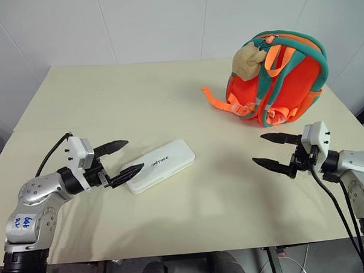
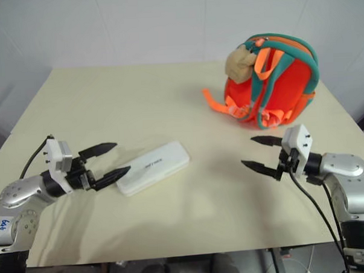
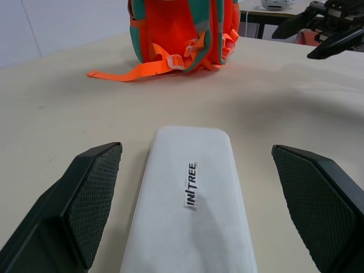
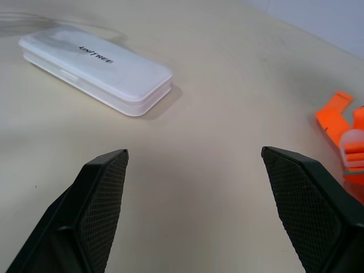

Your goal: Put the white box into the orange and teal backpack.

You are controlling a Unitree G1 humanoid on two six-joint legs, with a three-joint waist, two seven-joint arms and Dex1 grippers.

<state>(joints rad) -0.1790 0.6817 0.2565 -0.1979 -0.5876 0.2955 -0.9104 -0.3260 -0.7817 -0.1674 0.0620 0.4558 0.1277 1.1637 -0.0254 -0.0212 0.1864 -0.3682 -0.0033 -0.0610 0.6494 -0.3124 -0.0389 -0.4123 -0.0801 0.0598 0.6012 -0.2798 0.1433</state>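
A white box [image 1: 160, 166] lies flat on the table [image 1: 138, 102], centre-left. The left gripper [image 1: 121, 158] hovers above its near end, fingers wide. The right gripper [image 1: 272, 149] is spread wide, empty. The orange and teal backpack [image 1: 279, 78] stands far right.

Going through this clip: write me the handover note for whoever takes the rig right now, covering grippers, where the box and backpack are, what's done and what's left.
Left gripper: open, holding nothing, fingers above the near end of the white box, not closed on it.
Right gripper: open, holding nothing, over bare table in front of the backpack.
White box: lying flat on the table, lettering up.
Orange and teal backpack: upright at the far right of the table, straps facing the robot, plush toy at the top. Whether it is unzipped cannot be told.
Done: nothing yet.
Left: grip the box, lift it, put it into the backpack.
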